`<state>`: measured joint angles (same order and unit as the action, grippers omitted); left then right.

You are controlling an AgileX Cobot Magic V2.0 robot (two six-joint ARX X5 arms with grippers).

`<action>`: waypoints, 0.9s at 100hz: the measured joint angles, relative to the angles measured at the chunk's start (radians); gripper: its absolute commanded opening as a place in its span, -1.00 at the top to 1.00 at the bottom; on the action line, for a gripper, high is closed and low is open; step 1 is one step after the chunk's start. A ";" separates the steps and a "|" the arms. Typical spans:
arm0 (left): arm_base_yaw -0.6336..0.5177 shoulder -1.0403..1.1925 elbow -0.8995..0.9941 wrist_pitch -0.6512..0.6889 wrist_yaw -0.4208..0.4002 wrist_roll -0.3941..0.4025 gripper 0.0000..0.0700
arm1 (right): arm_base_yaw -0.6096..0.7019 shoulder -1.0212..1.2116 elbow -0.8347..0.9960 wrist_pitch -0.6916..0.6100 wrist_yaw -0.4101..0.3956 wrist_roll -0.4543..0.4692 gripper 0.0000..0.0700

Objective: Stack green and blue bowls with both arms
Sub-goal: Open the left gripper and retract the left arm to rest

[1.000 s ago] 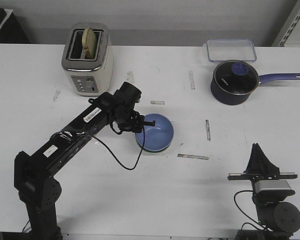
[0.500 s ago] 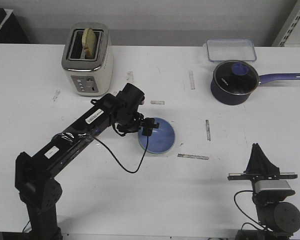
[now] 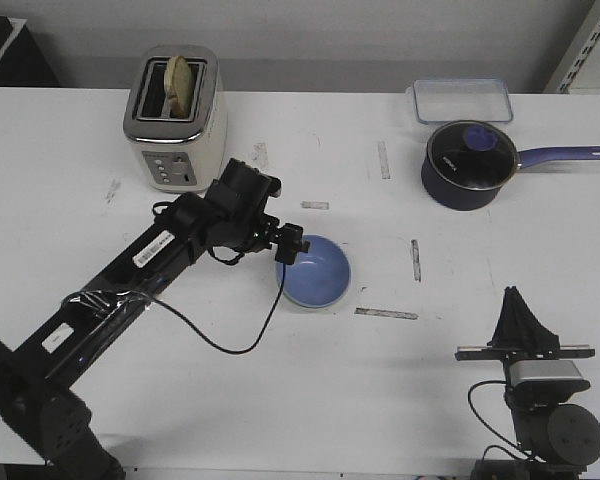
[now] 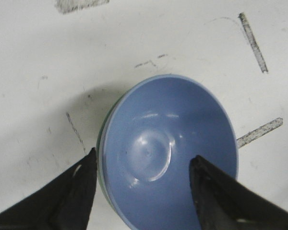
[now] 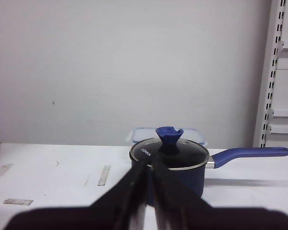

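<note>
The blue bowl sits upright near the table's middle, nested inside the green bowl, of which only a thin sliver shows along one side of the blue rim. My left gripper hangs open at the bowls' left edge. In the left wrist view the left gripper has one finger outside the rim and the other over the blue inside, both apart from the bowl. My right gripper rests shut at the front right, far from the bowls, and the right gripper holds nothing.
A cream toaster with bread stands at the back left. A dark blue lidded saucepan and a clear lidded container are at the back right. Tape strips mark the table around the bowls.
The blue bowl went from tilted in my left gripper to lying flat in the green bowl. The left gripper opened and the arm rose a little. The right arm stayed still.
</note>
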<state>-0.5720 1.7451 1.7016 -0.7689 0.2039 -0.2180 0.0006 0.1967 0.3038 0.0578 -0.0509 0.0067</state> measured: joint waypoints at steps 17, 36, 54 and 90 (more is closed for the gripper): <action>0.016 -0.131 -0.150 0.212 0.001 0.110 0.05 | 0.000 0.000 0.000 0.000 0.000 0.000 0.98; 0.083 -0.303 -0.393 0.484 0.000 0.149 0.61 | 0.000 0.000 0.000 0.000 0.000 0.000 0.98; 0.164 -0.468 -0.667 0.726 0.000 0.153 0.92 | 0.000 0.000 0.000 0.000 0.000 0.000 0.98; 0.328 -0.840 -1.145 0.920 -0.197 0.153 1.00 | 0.000 0.000 0.000 0.000 0.000 0.000 0.98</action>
<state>-0.2440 0.9054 0.5564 0.1513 0.0071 -0.0650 0.0006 0.1967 0.3038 0.0578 -0.0509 0.0067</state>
